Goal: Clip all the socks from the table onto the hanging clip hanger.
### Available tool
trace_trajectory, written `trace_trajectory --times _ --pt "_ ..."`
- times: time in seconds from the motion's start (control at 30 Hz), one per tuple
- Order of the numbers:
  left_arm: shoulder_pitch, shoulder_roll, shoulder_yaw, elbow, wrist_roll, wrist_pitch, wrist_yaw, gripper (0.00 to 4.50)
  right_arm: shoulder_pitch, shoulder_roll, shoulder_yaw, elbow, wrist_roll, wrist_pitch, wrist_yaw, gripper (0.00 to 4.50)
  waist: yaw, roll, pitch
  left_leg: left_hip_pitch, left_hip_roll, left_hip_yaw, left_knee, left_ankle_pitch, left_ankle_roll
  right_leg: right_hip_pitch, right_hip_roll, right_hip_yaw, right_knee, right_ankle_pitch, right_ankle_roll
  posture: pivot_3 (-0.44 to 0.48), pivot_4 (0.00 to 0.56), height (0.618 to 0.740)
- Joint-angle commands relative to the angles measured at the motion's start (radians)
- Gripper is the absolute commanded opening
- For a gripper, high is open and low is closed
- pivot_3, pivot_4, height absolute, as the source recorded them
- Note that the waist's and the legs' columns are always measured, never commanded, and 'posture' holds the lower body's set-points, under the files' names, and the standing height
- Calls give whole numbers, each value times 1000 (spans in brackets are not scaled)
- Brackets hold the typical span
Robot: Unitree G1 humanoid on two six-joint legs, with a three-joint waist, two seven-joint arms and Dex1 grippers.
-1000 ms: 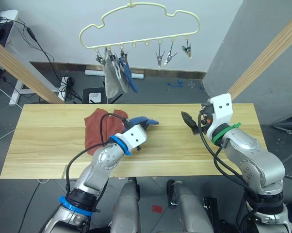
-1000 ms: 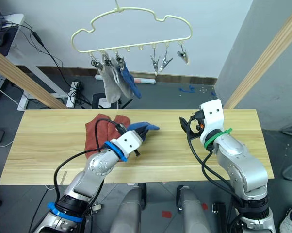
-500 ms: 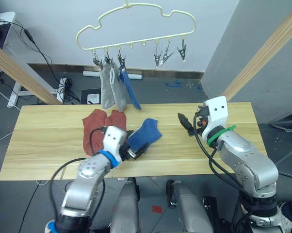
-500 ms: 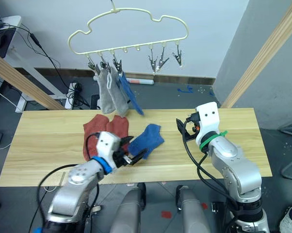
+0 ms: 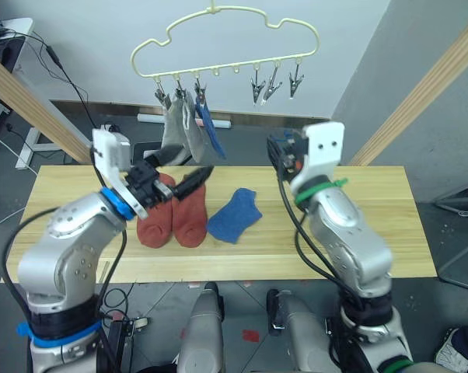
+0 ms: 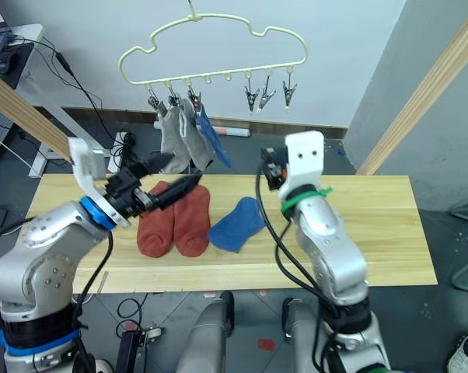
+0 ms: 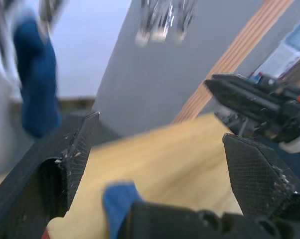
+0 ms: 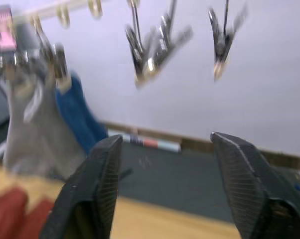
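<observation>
No legible writing on socks (image 5: 174,220)

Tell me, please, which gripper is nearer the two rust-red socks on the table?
Left. The left gripper is open and raised well above the table, nearer the rust-red socks; the right gripper is raised farther away, beyond the blue sock.

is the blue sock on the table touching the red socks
Apart. In the left eye view a strip of bare table shows between the blue sock and the nearer of the two red socks.

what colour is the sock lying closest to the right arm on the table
Blue. The sock lies flat beside the two rust-red ones, clearest in the right eye view.
</observation>
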Motion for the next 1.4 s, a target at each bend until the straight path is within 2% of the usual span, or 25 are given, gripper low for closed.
trace_trajectory --times 0.03,0.07,0.23,0.63,1.1,1.4 --pt "-19 15 -8 -13 -26 -53 -17 4500 -58 36 3 69 -39 -96 -17 2085 2 0 0 0 0 0 0 0 0 0 0 0 -1 0 0 217 415 740" --pt "-24 19 -8 -15 -38 -49 -16 4500 -78 46 -2 96 -40 -113 -17 1716 3 0 0 -1 0 0 0 0 0 0 0 0 -1 0 0 217 415 740" --pt "-35 38 -5 -15 -76 -38 7 4500 -153 82 -39 210 -41 -173 -31 1716 17 0 0 -1 0 0 -1 0 -1 0 -1 -1 -1 0 -1 229 419 740" --pt "-26 65 -11 -20 -82 -67 34 4500 -297 120 -127 408 -5 -261 -50 1716 26 1 1 -1 1 0 -1 0 0 -1 -1 -1 0 0 -1 229 419 740" --pt "-8 86 2 -27 -102 -81 39 4500 -333 143 -111 426 22 -266 -41 1716 30 1 1 -1 0 -1 -2 0 0 -1 -1 -1 0 3 -5 259 403 740" --pt "-23 99 11 -43 -165 -69 57 4500 -384 135 -111 502 23 -306 -43 1716 32 1 1 -1 1 -1 -2 0 0 -1 -2 -2 0 3 -6 271 397 740"
